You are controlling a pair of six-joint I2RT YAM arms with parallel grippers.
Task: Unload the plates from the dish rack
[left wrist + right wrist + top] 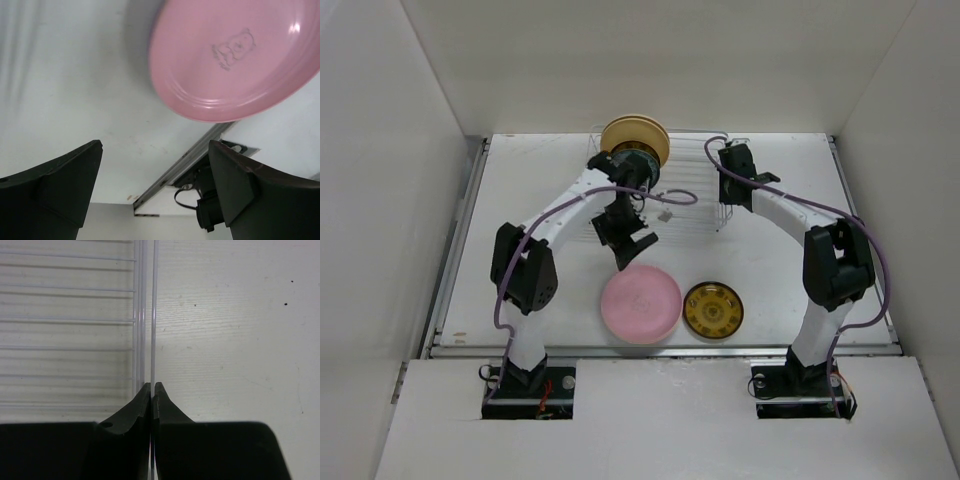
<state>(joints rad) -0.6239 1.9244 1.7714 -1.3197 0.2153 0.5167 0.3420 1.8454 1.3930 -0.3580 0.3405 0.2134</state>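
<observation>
The left hand [628, 245] is spread and empty, just above the pink plate [640, 304], which lies flat on the tabletop [520, 190]. The amber plate [712, 309] lies just beside it. One cream plate stands in the dish rack [695, 180]. The right hand [151, 387] is pressed together, pinching the rack's end wire.

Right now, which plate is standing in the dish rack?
The pale yellow plate, upright at the far left of the dish rack; the pink plate and amber plate lie flat on the table.
</observation>
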